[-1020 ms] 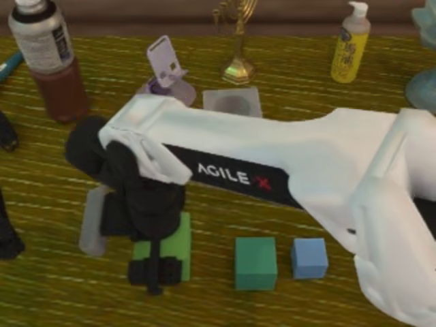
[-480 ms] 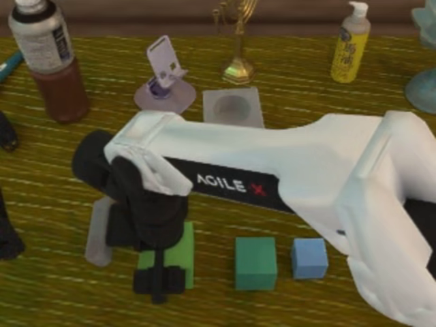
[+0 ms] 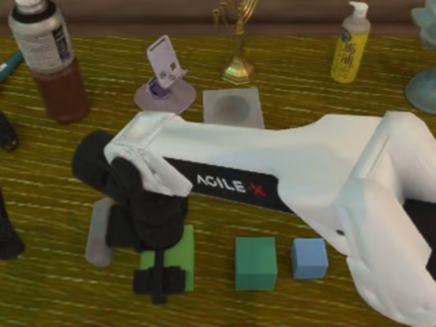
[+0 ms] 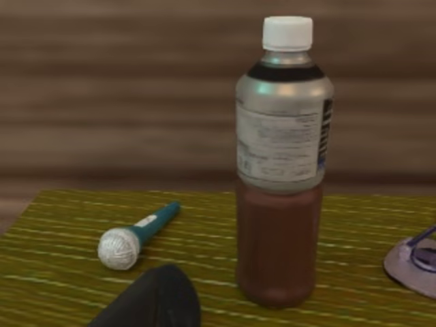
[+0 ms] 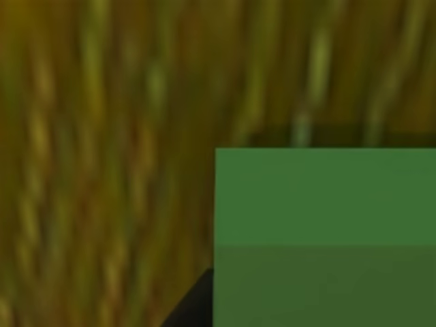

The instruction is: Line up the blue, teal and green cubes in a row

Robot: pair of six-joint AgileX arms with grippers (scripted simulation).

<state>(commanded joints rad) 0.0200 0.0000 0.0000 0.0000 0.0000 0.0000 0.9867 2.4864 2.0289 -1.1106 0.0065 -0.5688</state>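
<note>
The bright green cube lies near the table's front at the left of a row, with the dark teal cube in the middle and the small light blue cube on the right. My right arm reaches across the table, and its gripper sits on top of the green cube, shut on it. The lower right of the right wrist view is filled by the green cube, with a dark finger against its side. My left arm is parked at the left edge.
Along the back stand a brown bottle, a purple phone stand, a gold ornament, a grey dented block and a yellow pump bottle. A microphone lies by the bottle.
My right gripper has shifted slightly right and toward the front edge with the green cube in it, mostly in the first half second. The teal and blue cubes have not moved.
</note>
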